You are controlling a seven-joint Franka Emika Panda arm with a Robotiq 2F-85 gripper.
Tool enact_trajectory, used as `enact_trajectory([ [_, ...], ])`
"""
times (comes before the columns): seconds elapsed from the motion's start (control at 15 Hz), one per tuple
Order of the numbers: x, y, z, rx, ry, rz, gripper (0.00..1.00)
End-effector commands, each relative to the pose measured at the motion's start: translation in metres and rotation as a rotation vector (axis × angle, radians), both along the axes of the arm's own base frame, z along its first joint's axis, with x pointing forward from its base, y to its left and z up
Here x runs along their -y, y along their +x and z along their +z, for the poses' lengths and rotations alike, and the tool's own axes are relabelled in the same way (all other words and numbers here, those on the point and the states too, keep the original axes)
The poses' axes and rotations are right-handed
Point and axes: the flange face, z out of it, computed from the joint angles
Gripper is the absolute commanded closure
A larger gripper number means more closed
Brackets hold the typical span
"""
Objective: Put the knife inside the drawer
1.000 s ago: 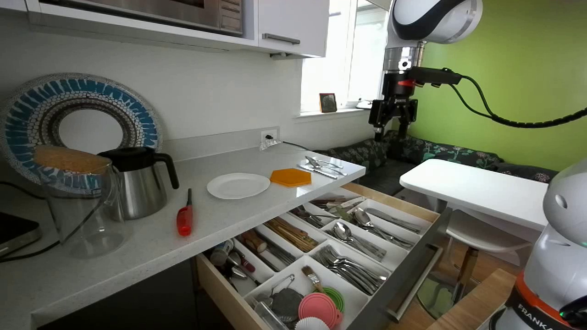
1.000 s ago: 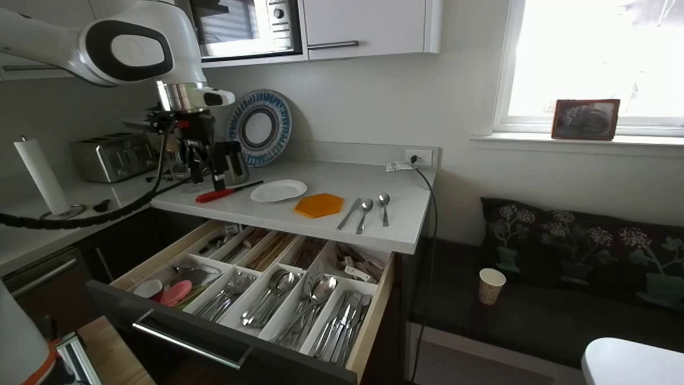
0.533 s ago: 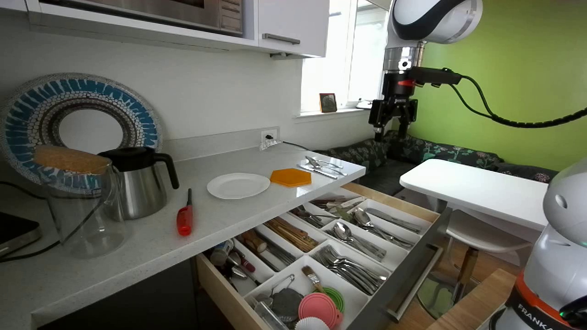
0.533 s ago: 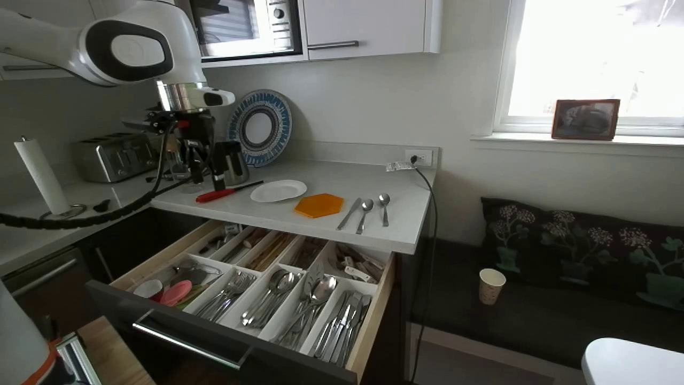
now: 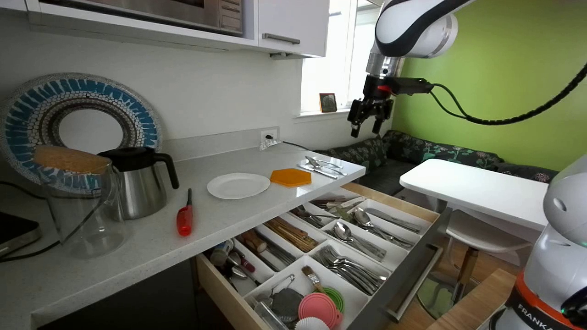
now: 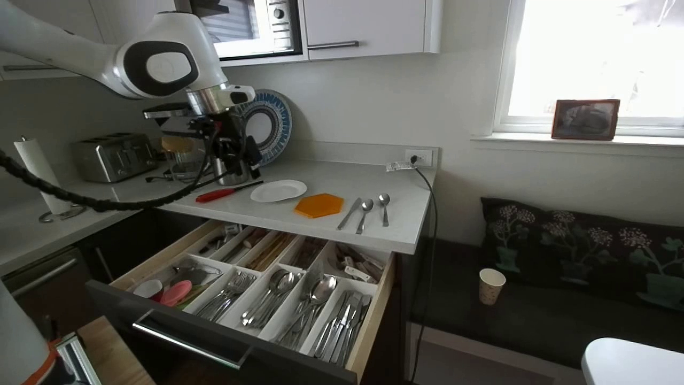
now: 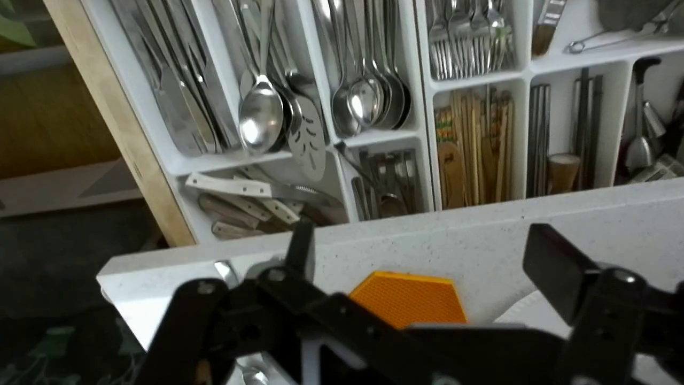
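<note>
1. In an exterior view, find the orange mat (image 5: 290,177) flat on the worktop (image 5: 220,220), with the white plate (image 5: 238,185) at one side; cannot tell touching from barely apart. See the gripper (image 5: 366,130) in free air, much higher than the mat, spread wide and holding nothing; probably held up there for clearance over everything beneath.

2. In an exterior view, find the knife (image 6: 349,214) flat on the worktop, just beside the mat and on the side away from the plate, with one end toward the drawer (image 6: 374,321). Note two spoons (image 6: 367,205) past the knife from the mat: very likely a place setting, laid in a row. Expect a fussy pinch, given flat metal and the near spoon. See the drawer pulled out, lower than the mat, apparently to take things from above.

3. In the wrist view, see the fingers (image 7: 556,272) far apart, with the mat showing between and nothing gripped; ready, by judgement, to straddle a narrow handle. Cannot single out the knife here, only metal pieces (image 7: 226,272) partly behind the gripper on that side of the mat. Over the worktop edge from the mat, find things sorted by kind: table knives (image 7: 179,112) in the outermost compartment (image 7: 203,164) along the wooden side wall (image 7: 126,133), white-handled knives (image 7: 230,185) in another nearer the mat. Guess at the former as the sensible home for the loose knife, to match like with like.
</note>
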Motion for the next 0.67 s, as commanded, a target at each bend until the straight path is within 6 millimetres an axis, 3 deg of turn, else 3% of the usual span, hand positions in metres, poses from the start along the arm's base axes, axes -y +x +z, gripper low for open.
enact_trajectory([
  [0.0,0.005,0.054,-0.02,0.011,0.003,0.093,0.0],
  [0.6,0.065,0.141,-0.097,0.065,0.053,0.192,0.0],
])
